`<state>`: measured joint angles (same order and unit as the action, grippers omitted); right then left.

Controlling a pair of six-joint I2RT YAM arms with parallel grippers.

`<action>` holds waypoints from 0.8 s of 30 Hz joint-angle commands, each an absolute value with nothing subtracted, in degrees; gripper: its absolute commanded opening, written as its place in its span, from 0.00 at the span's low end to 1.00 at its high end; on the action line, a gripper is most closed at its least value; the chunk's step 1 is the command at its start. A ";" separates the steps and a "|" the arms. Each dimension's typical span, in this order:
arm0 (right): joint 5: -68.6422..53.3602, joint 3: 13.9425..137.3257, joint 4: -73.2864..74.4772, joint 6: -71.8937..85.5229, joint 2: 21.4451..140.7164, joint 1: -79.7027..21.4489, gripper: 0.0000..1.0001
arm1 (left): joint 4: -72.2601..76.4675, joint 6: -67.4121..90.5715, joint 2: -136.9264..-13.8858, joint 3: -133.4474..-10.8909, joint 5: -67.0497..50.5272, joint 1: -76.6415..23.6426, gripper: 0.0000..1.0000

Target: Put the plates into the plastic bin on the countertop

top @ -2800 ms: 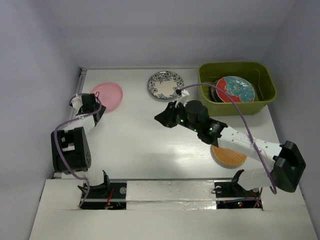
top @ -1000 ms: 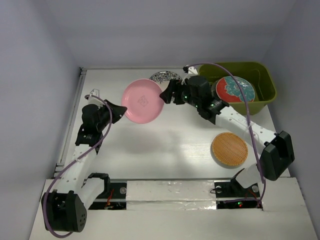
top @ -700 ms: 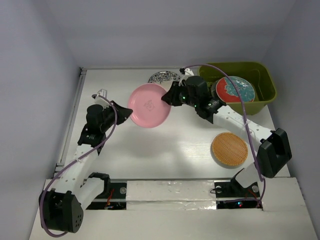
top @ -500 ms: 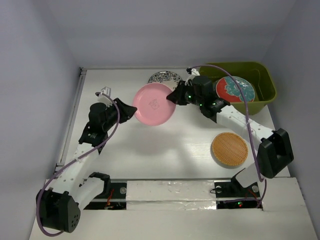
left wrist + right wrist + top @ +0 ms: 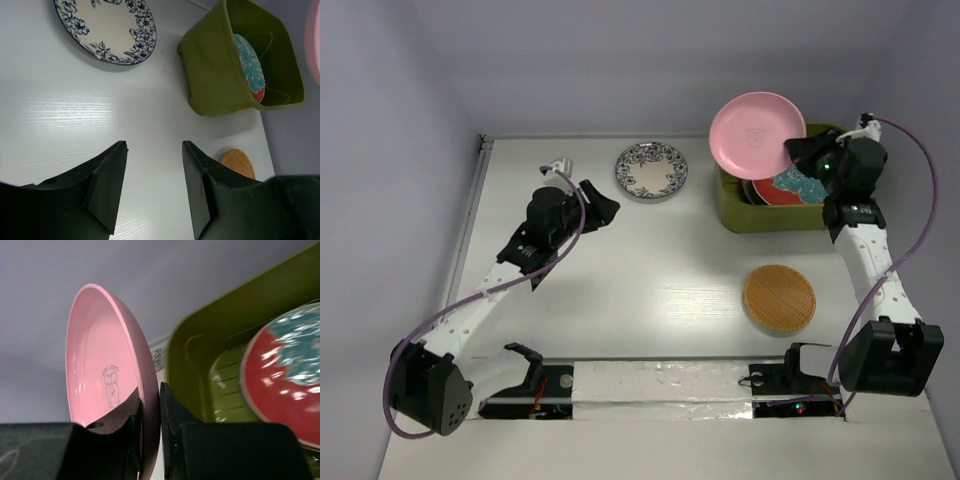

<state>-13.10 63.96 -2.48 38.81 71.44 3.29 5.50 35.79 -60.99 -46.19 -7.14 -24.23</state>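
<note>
Pink round plate: top view, held in the air above left end of olive-green plastic bin, rim in right jaws.
Bin contents: red plate with teal flower lying inside.
White tabletop: blue-white patterned plate; orange-brown plate.
Left jaws: left wrist view, apart, tabletop showing between them.
Right jaws: right wrist view, clamped on pink plate's rim, plate standing on edge.
</note>
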 commanded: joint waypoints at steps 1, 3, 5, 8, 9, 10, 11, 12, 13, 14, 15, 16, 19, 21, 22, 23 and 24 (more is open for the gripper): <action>-15.56 64.34 -5.80 40.87 73.02 9.91 0.00 | 4.93 34.10 -64.84 -51.15 -1.15 -27.15 0.45; -16.44 63.81 -6.41 41.75 74.52 12.99 0.00 | 4.49 33.40 -67.22 -53.60 1.65 -28.56 0.45; -15.21 63.28 -7.12 42.01 76.46 15.55 0.00 | 3.96 32.53 -71.87 -55.97 3.42 -29.09 0.46; -13.02 63.45 -7.65 42.28 79.70 16.70 0.00 | 3.87 31.82 -75.84 -58.00 5.35 -29.09 0.48; -12.40 64.07 -7.30 42.19 80.85 16.70 0.00 | 3.78 31.29 -77.15 -59.75 5.71 -29.09 0.48; -11.87 64.94 -5.90 42.10 82.08 16.70 0.00 | 3.52 31.12 -80.04 -60.64 5.89 -29.09 0.48; -10.82 66.00 -5.54 41.75 84.09 16.70 0.00 | 3.17 31.11 -81.63 -61.51 6.50 -29.09 0.49; -10.55 66.61 -5.19 41.40 85.07 17.22 0.00 | 2.99 30.94 -82.78 -63.35 6.85 -29.09 0.50; -10.20 67.40 -3.18 41.05 85.95 17.23 0.00 | 3.16 31.02 -85.14 -64.07 7.12 -29.09 0.52; -8.63 68.11 -2.29 40.44 86.65 17.23 0.01 | 3.43 31.20 -86.30 -64.68 7.29 -29.09 0.52; -7.92 68.29 -2.02 40.34 87.36 17.23 0.04 | 3.69 31.46 -87.35 -65.82 7.21 -29.09 0.54; -7.39 68.12 -1.85 40.25 87.36 17.23 0.08 | 4.39 31.90 -89.36 -66.35 7.12 -28.40 0.55; -3.61 66.62 -1.84 40.52 86.22 17.23 0.48 | 5.35 33.92 -94.37 -68.64 3.53 -25.94 0.58; -2.55 66.71 -1.23 39.90 85.87 17.23 0.70 | 6.59 36.12 -96.58 -69.34 0.36 -24.09 0.58; -2.64 66.62 -0.88 39.82 85.26 17.23 0.73 | 6.94 36.73 -98.68 -69.87 0.26 -24.08 0.58; -2.90 66.36 -0.88 39.73 84.82 17.23 0.77 | 6.94 37.00 -99.66 -70.40 0.26 -23.39 0.58; -3.25 66.01 -1.14 39.73 84.21 17.23 0.80 | 7.03 37.00 -100.54 -71.71 0.26 -22.86 0.59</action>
